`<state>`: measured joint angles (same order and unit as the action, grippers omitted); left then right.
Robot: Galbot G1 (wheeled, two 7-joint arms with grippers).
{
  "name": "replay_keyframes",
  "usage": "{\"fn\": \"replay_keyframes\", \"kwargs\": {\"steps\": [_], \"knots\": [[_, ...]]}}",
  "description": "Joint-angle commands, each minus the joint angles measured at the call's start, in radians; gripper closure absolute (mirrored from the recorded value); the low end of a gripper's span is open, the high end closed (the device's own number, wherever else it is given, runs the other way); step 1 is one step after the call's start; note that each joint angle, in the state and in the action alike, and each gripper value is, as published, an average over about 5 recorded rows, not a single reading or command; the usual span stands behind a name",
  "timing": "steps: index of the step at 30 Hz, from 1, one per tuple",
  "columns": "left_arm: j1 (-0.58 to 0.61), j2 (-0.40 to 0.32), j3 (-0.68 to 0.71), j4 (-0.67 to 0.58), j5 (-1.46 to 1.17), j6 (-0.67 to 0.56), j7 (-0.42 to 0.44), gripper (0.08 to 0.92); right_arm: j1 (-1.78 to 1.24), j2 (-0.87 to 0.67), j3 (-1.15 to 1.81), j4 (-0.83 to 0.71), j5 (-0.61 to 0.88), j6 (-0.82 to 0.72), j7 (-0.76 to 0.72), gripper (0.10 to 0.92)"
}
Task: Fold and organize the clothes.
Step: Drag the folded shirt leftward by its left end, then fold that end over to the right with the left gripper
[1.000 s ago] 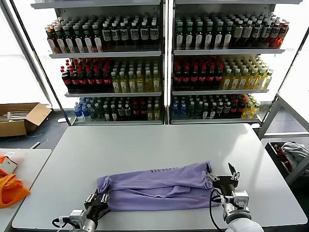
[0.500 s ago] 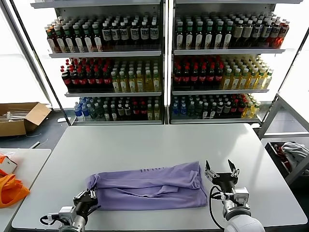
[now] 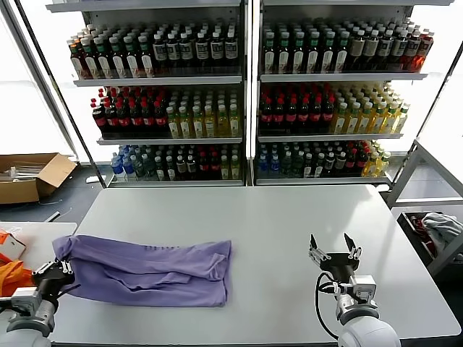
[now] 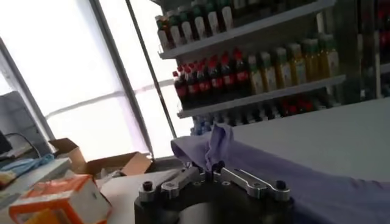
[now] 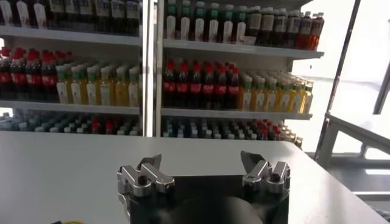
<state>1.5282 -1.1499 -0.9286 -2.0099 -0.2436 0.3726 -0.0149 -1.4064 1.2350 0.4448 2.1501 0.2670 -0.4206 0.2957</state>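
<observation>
So, going left to right: the orange fabric (image 3: 16,283) sits on a side table at the far left edge, not part of this; just right of it the left gripper (image 3: 56,273) is down at the near-left corner of the desk (image 3: 289,217), and in the left wrist view its jaws are pinched tight with a tuft of lavender cloth sticking up between them, so it's clamped on the left end of the T-shirt (image 3: 148,270); the shirt lies folded into a long band on the near-left part of the desk, long axis running left to right, its left end hanging at the desk's edge in the grip and its right end stopping about mid-desk; past that there's a stretch of bare desk, then the right gripper (image 3: 334,252) hovering near the near-right side, jaws spread wide, nothing in them (right wrist view shows only bare desk ahead).

The bit that matters, I'd say: the free right end of the band lies to the left of the right gripper, well apart from it; the left arm is the only one on the cloth, so the right one would have to reach leftward along that axis to help.
</observation>
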Motion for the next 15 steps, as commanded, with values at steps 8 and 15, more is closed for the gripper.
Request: {"fn": "replay_keyframes", "kwargs": {"steps": [8,15], "knots": [[0.008,-0.139,0.313,-0.083,0.106,0.017,-0.02,0.886,-0.08,0.038,-0.045,0.048,-0.052,0.009,-0.001,0.203],[-0.026,-0.193,0.523,-0.104,0.124,0.07,-0.057,0.886,-0.149,0.068,-0.034,0.088,-0.08,0.029,0.002,0.203]]}}
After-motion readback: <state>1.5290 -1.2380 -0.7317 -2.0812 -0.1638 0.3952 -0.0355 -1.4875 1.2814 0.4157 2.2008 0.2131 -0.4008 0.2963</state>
